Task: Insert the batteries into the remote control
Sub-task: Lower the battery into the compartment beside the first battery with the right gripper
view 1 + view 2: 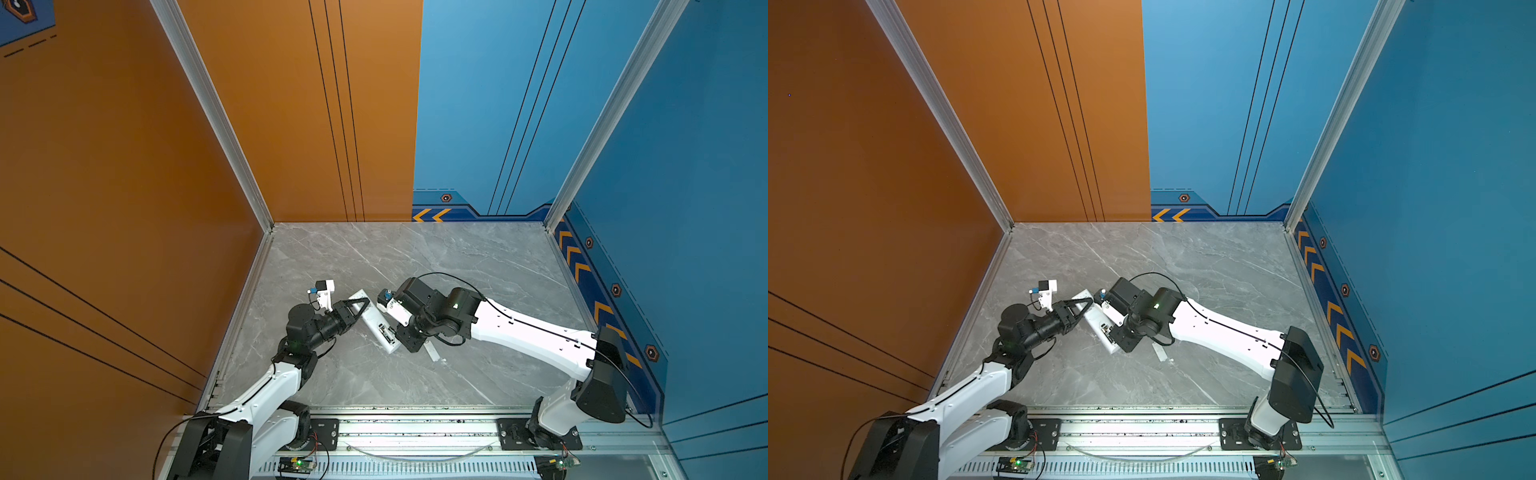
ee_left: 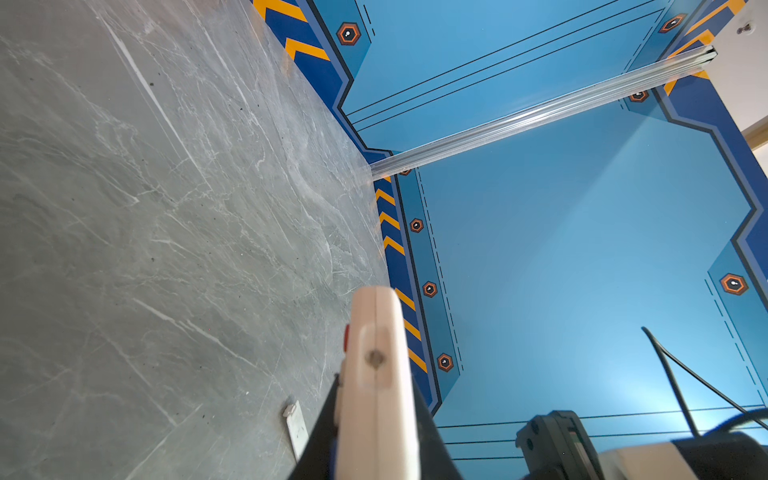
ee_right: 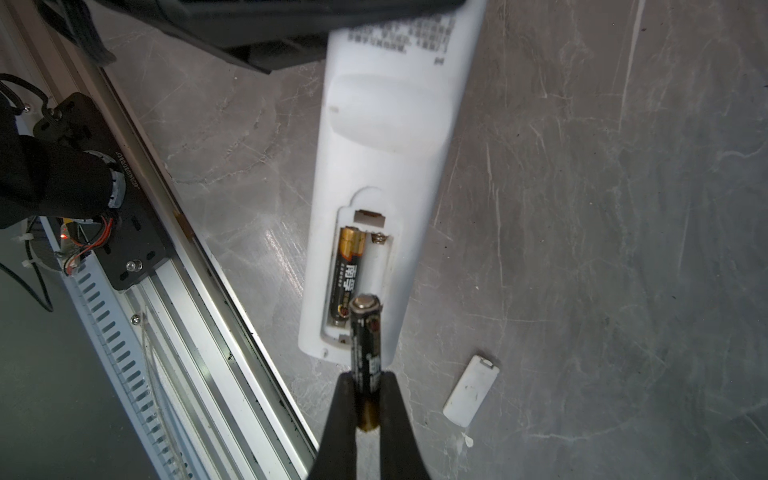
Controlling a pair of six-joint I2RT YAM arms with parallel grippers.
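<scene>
**Pinched by the tail, poised to drop in**

Black fingers of the right end effector point(image 3: 368, 376) are clenched on the gold tail of a thin black battery point(image 3: 365, 332). Its silver-capped end hovers over the empty slot point(image 3: 376, 270). Beside that slot, a second black-and-gold battery point(image 3: 347, 274) lies seated in the long white plastic remote control point(image 3: 386, 124), which is back up. The held cylinder looks light, rigid and slick, so it could swivel in so rearward a pinch; a mid-body hold would steady it. The left end effector point(image 1: 360, 306) clamps the remote's far end. The right wrist view shows the slot best, while a top view shows both arms. The small white cover point(image 3: 471, 390) lies apart on the grey marble table point(image 3: 582, 208).
</scene>
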